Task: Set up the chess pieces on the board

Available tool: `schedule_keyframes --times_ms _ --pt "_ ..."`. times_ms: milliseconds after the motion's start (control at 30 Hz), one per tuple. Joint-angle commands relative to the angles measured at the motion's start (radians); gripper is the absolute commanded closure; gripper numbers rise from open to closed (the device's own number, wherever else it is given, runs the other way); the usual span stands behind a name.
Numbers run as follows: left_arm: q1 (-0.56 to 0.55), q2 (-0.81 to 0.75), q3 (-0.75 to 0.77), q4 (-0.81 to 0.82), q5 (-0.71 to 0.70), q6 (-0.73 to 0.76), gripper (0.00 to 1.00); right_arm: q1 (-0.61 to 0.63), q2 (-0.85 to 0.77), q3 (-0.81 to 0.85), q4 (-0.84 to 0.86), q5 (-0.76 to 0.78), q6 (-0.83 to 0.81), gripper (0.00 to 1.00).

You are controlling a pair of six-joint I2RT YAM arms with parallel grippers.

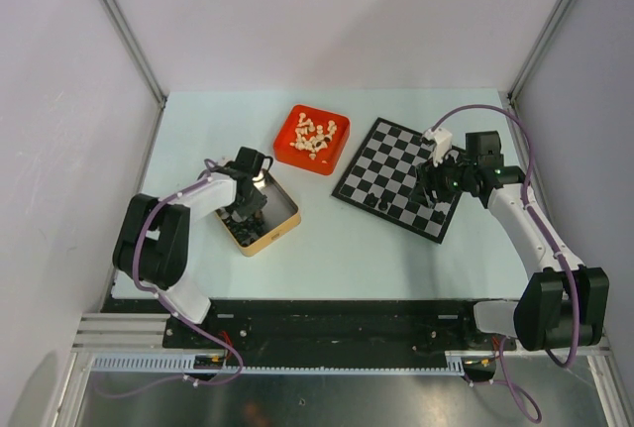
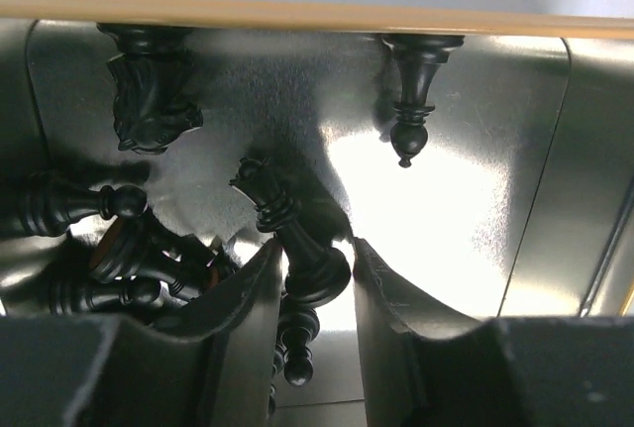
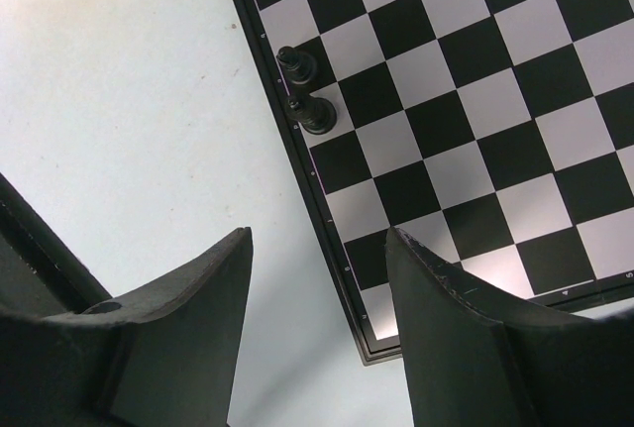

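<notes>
Apparently, black piece between left gripper jaws.

No text is legible; the board's border carries tiny marks too small to read.

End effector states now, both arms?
Left end effector: straddling a black chess piece in the tin; grip cannot be told.
Right end effector: open, empty.
</notes>
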Motion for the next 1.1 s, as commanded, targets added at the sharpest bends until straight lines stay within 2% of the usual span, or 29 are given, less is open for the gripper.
schedule_keyframes --times_ms 0,233,467,567,667,700,767,933,1067 --pt "-0.007 -0.007 0.031 0.001 -0.040 0.023 0.65 -0.007 -0.002 0.043 0.003 -0.022 0.005 0.39" --pt "-0.010 -0.074 0.039 0.001 -0.014 0.187 0.76 -0.009 -0.003 0.042 -0.003 -0.028 -0.004 0.39" --pt "-0.010 -0.209 0.000 0.018 0.066 0.543 0.78 0.045 0.005 0.061 -0.043 -0.056 -0.049 0.39" --pt "-0.010 -0.304 -0.044 0.091 0.181 0.711 0.79 0.094 0.015 0.095 -0.072 -0.076 -0.078 0.39" --pt "-0.016 -0.421 -0.102 0.197 0.382 0.859 0.79 0.147 0.029 0.132 -0.100 -0.099 -0.096 0.39" --pt "-0.021 -0.459 -0.119 0.231 0.478 0.881 0.79 0.158 0.034 0.141 -0.111 -0.113 -0.096 0.39" --pt "-0.036 -0.551 -0.168 0.322 0.576 0.930 0.79 0.192 0.052 0.175 -0.124 -0.145 -0.092 0.39" --pt "-0.134 -0.600 -0.179 0.436 0.732 0.945 0.81 0.218 0.086 0.227 -0.079 -0.336 0.051 0.38" --pt "-0.247 -0.524 -0.121 0.478 0.764 0.941 0.83 0.212 0.118 0.235 0.062 -0.478 0.354 0.39"
